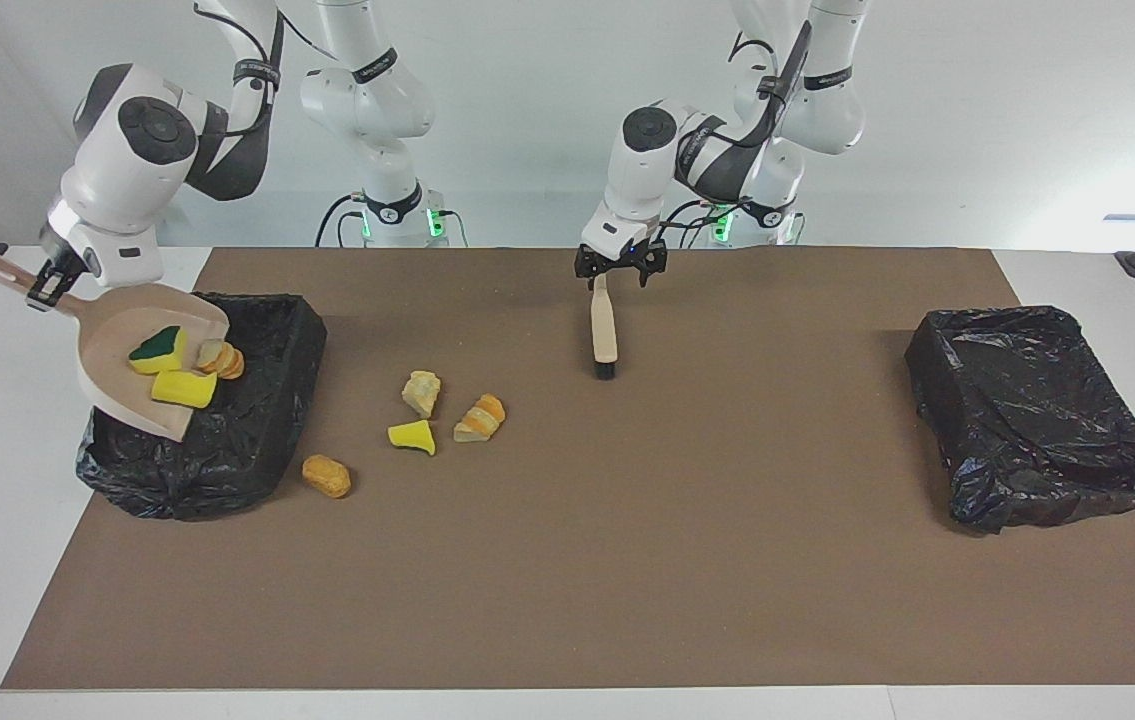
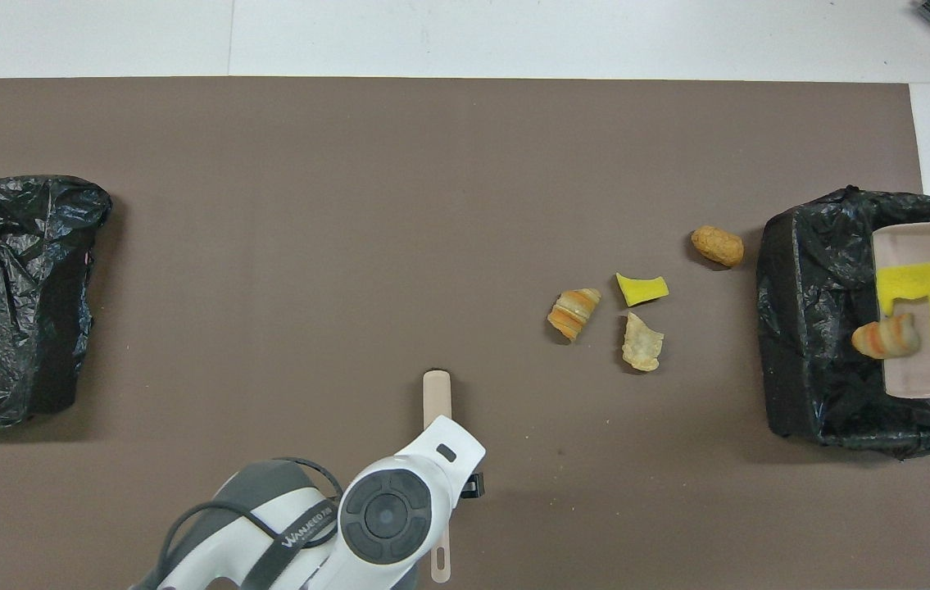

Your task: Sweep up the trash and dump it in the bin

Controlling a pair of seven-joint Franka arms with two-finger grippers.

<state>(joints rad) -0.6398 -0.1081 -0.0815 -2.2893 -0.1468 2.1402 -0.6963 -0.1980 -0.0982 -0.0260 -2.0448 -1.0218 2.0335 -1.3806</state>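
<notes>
Beige dustpan point(image 1: 112, 345) is hanging tilted, lip down, over the black-lined bin point(image 1: 257, 420) at 9 o'clock in the facing view, at the right arm's end of the table. Right gripper point(image 1: 45, 287) is clamping its handle, up in the air over the bin's outer edge. Three pieces of trash are sitting in the pan: a green-backed yellow sponge point(image 1: 156, 349), a plain yellow sponge point(image 1: 183, 388) and a striped orange lump point(image 1: 222, 359) that is lying right at the lip over the bin.

Four more pieces are lying on the brown mat point(image 1: 627, 560), at about 8 o'clock from the brush point(image 1: 605, 335):
- tan lump point(image 1: 421, 392)
- yellow wedge point(image 1: 412, 436)
- striped orange lump point(image 1: 480, 418)
- brown lump point(image 1: 326, 476), just beside the bin

The brush is lying flat on the mat at 12 o'clock in the facing view, bristles pointing away from the robots. Left gripper point(image 1: 617, 272) is hovering over its handle, fingers apart, not gripping it.

A second bin point(image 1: 1037, 410) is sitting at 3 o'clock in the facing view, well apart from everything.
</notes>
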